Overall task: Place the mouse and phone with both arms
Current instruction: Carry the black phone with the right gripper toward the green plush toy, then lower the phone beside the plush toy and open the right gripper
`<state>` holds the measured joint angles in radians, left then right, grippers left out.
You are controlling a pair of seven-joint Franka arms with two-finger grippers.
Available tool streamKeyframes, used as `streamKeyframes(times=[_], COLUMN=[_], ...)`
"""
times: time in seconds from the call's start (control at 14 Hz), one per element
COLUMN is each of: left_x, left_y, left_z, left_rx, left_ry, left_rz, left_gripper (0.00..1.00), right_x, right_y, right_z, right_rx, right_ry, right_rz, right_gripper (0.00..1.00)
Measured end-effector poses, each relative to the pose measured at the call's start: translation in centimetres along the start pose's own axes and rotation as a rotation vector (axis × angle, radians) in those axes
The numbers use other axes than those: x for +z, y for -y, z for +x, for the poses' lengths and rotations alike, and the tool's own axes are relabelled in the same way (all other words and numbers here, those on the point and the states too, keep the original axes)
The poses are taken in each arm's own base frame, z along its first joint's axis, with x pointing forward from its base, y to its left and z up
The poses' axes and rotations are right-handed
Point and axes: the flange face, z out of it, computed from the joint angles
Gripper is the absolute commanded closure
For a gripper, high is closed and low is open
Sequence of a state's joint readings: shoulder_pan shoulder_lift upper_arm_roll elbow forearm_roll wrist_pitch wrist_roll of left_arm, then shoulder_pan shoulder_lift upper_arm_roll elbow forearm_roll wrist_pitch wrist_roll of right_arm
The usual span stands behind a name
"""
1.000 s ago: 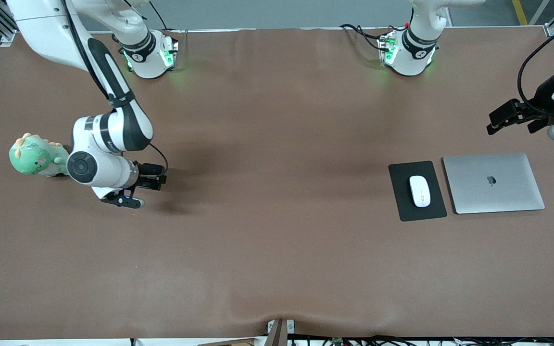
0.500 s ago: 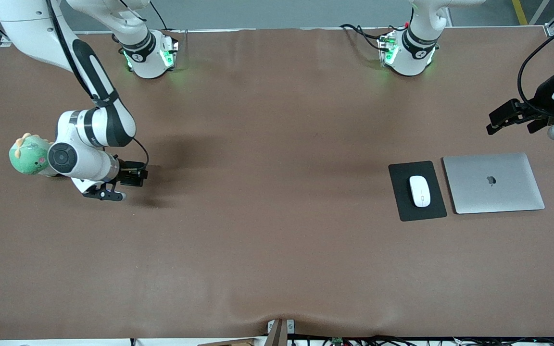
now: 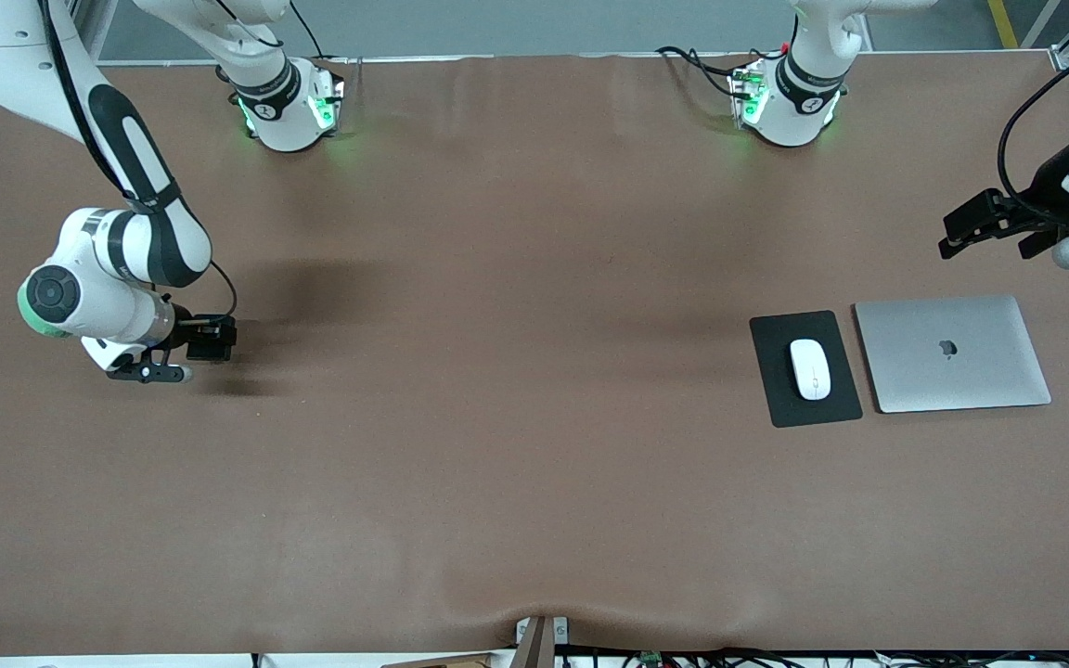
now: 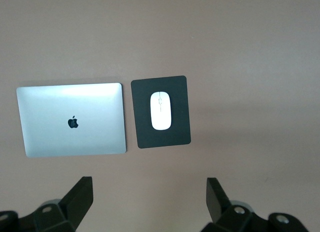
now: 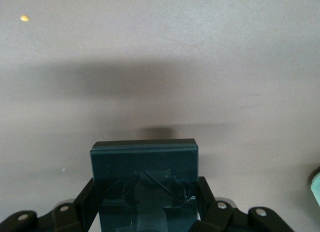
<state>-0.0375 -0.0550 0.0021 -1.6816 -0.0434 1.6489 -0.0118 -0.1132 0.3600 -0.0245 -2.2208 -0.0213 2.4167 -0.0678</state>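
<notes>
The white mouse (image 3: 810, 368) (image 4: 161, 110) lies on a black pad (image 3: 779, 409) (image 4: 142, 137) toward the left arm's end of the table. My left gripper (image 3: 950, 239) (image 4: 148, 184) hangs open and empty above the table by that end's edge, looking down at the pad. The phone (image 3: 212, 339) (image 5: 145, 159), a black glossy slab, is clamped by its sides in my right gripper (image 3: 205, 340) (image 5: 145, 192). It hangs a little above bare brown table toward the right arm's end and casts a shadow there.
A closed silver laptop (image 3: 952, 353) (image 4: 72, 119) lies beside the pad, closer to the table's end. A green plush toy (image 3: 24, 315) (image 5: 316, 184) is almost wholly covered by the right arm's wrist. Cables run along the table's front edge.
The right arm has carried the phone steadily toward its own end of the table and now covers the plush toy. The left arm has not moved.
</notes>
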Motion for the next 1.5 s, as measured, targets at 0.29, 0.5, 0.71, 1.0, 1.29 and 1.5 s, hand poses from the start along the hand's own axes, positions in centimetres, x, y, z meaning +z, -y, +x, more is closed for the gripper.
streamKeyframes(times=[0.29, 0.5, 0.71, 1.0, 1.29, 1.5], left_x=[0.1, 0.1, 0.1, 0.1, 0.0, -0.1], left_y=[0.4, 0.5, 0.5, 0.4, 0.4, 0.4], left_z=[0.0, 0.0, 0.1, 0.1, 0.1, 0.1], left_rx=[0.019, 0.029, 0.029, 0.031, 0.031, 0.032], left_ry=[0.002, 0.003, 0.004, 0.003, 0.000, -0.001], left_rz=[0.024, 0.028, 0.029, 0.029, 0.029, 0.029], left_gripper=[0.00, 0.00, 0.00, 0.00, 0.00, 0.00], right_x=[3.5, 3.6, 3.0, -0.5, -7.1, -11.6], right_y=[-0.3, -0.2, -0.2, -0.5, -0.9, -0.8], right_z=[-0.6, -0.6, -0.2, 2.1, 5.0, 5.5], right_rx=[0.001, -0.003, -0.016, -0.030, -0.028, -0.029], right_ry=[-0.011, -0.008, 0.010, 0.056, 0.065, 0.060], right_rz=[0.001, 0.001, 0.002, 0.004, 0.003, 0.002], right_gripper=[0.61, 0.00, 0.00, 0.00, 0.00, 0.00])
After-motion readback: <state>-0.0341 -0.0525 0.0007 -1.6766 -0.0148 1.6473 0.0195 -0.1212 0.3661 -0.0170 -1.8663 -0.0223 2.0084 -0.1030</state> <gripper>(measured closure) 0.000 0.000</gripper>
